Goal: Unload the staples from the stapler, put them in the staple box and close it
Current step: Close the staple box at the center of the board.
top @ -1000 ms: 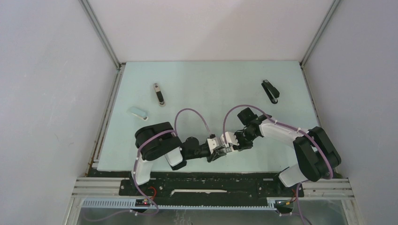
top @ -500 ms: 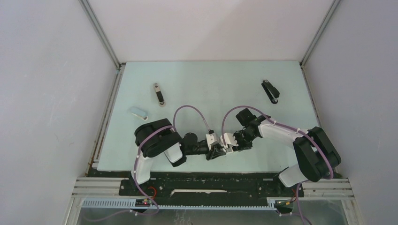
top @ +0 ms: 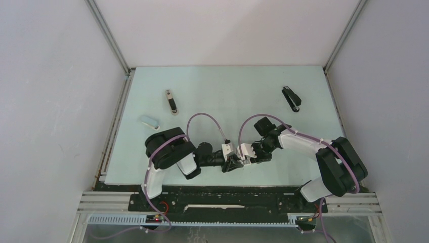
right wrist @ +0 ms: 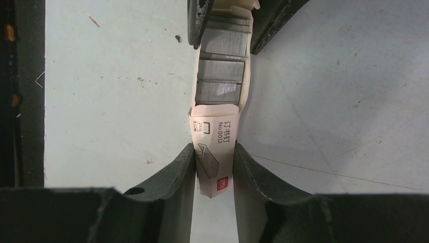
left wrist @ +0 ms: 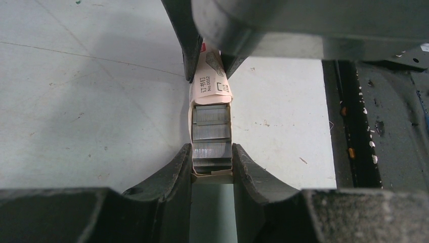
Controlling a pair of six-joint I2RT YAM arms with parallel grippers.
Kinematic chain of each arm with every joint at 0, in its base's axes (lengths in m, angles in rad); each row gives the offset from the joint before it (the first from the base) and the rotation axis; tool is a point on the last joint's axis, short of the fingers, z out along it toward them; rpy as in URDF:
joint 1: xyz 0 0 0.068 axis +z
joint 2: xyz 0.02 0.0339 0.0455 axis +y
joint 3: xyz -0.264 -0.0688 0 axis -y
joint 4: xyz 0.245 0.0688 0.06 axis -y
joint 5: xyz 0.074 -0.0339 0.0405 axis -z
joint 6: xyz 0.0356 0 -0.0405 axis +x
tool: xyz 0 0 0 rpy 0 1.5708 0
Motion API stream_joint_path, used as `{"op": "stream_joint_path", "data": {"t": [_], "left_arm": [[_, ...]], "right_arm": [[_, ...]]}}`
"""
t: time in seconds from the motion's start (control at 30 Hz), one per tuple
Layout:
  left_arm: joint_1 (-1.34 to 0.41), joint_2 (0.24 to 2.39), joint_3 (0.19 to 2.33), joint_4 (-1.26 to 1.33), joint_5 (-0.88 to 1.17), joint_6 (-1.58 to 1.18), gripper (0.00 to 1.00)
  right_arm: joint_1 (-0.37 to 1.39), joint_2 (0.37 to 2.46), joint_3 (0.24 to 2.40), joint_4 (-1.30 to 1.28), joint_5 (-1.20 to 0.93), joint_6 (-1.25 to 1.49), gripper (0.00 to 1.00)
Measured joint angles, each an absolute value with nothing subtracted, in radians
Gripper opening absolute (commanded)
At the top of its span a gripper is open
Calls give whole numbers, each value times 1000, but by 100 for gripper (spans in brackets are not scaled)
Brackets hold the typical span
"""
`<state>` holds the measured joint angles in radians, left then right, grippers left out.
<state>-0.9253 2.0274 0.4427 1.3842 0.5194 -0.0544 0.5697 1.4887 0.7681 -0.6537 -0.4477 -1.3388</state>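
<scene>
A small paper staple box (top: pixel 242 158) hangs between my two grippers near the table's front edge. My left gripper (left wrist: pixel 212 157) is shut on its open inner tray, where several grey strips of staples (left wrist: pixel 211 132) lie in a row. My right gripper (right wrist: pixel 214 157) is shut on the printed outer sleeve (right wrist: pixel 215 147); the staples (right wrist: pixel 222 66) show beyond it. The tray is drawn most of the way out of the sleeve. The stapler (top: pixel 172 102), slim and black with a silver top, lies untouched at the back left.
A second, all-black stapler (top: pixel 291 98) lies at the back right. A small pale blue object (top: pixel 149 121) rests near the table's left edge. A dark rail (left wrist: pixel 354 126) runs along the table's front edge close to the grippers.
Both grippers and the box have stayed almost still over the last second.
</scene>
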Motion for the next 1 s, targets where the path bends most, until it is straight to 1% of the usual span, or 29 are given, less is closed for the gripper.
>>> {"op": "stream_joint_path", "data": {"t": [0.27, 0.77, 1.0], "left_arm": [[-942, 2023, 441, 1382, 469, -53, 24], [-1052, 2014, 432, 1389, 220, -48, 23], [-1068, 2014, 428, 1394, 186, -52, 25]], "right_arm": [[570, 1489, 768, -651, -446, -1328, 38], [573, 1488, 768, -645, -437, -1307, 38], [573, 1488, 768, -645, -440, -1314, 39]]}}
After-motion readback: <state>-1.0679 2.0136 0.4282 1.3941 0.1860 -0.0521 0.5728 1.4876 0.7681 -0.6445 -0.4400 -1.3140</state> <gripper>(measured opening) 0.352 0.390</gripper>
